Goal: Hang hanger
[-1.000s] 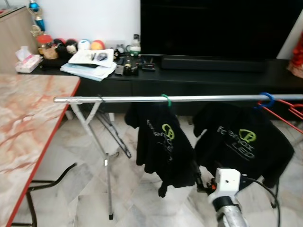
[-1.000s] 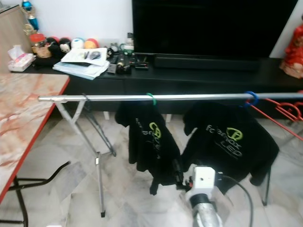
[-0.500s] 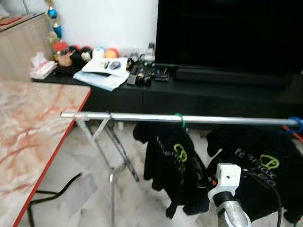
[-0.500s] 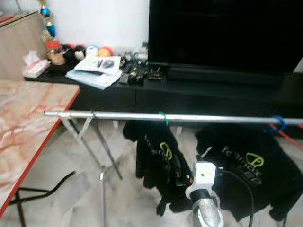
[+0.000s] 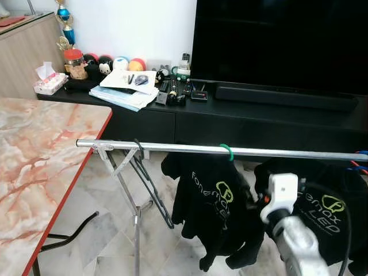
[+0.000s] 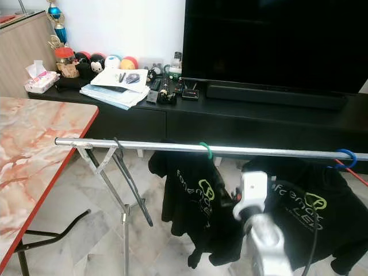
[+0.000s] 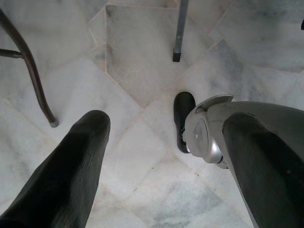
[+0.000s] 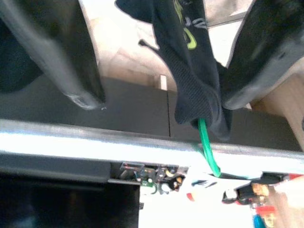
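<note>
Below the rail (image 5: 230,151) | I'm keeping right gripper (image 8: 161,71) jaws apart beside green hanger (image 5: 227,152) with shirt (image 5: 210,201) | left gripper (image 7: 161,156) hanging idle, jaws apart | risk: bumping hook off.

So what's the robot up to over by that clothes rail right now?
It is hanging laundry. A black T-shirt on a green hanger is hooked over the metal rail, and the right gripper sits open just below that rail with the shirt in front of its fingers. A second black shirt on a blue hanger hangs further along. The left gripper hangs idle, open, pointing at the marble floor.
</note>
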Available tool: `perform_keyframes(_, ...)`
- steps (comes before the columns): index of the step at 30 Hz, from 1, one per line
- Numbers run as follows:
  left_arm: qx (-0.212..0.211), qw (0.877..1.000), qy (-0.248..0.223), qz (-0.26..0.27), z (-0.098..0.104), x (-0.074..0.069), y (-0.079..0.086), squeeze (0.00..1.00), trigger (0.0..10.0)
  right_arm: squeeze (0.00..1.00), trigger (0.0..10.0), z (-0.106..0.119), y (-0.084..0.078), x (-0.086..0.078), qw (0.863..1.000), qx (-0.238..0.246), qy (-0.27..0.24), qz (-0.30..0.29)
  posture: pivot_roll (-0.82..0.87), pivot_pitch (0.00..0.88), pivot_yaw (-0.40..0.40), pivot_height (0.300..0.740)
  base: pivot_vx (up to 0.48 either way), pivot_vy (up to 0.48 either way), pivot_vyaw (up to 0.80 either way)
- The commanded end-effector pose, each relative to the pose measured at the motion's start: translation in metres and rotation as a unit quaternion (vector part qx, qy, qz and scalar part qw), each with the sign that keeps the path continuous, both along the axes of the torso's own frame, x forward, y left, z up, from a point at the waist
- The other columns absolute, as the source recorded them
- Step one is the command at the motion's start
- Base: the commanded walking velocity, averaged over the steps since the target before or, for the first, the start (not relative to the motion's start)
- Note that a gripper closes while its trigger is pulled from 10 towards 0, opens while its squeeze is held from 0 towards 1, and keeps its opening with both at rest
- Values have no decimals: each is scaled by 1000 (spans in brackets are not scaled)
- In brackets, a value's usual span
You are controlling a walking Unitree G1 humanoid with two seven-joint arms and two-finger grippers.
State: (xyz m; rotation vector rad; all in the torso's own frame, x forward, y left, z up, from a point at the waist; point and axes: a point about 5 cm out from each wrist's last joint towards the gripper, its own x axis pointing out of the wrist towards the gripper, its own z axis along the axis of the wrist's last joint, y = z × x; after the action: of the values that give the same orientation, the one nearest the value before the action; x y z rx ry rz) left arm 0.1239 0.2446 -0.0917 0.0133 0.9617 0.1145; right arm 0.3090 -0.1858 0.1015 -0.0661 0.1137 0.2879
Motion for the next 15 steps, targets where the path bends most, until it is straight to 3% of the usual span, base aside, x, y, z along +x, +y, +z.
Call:
perform_keyframes(1, -8, 1000, 16, 0, -3, -7, -1, 0, 10000, 0, 10000, -6, 1, 1, 997, -35, 49, 54, -57, 59, -35, 740, 0, 0, 0)
perform_keyframes(4, -9, 1000, 18, 1, -3, -6, -3, 0, 10000, 0, 10000, -6, 1, 3, 993, -29, 83, 84, -55, 59, -33, 740, 0, 0, 0)
perform_keyframes(7, -14, 1000, 21, -2, -5, -3, -11, 0, 10000, 0, 10000, -14, -4, 6, 987, -69, 113, 95, -43, 59, -34, 740, 0, 0, 0)
perform_keyframes(11, -16, 1000, 20, -2, -5, 0, -16, 0, 10000, 0, 10000, -19, -7, 12, 984, -99, 128, 81, -33, 68, -33, 740, 0, 0, 0)
perform_keyframes(15, -16, 1000, 20, -1, -6, 1, -18, 0, 10000, 0, 10000, -12, 1, 24, 986, -93, 119, 74, -32, 73, -26, 740, 0, 0, 0)
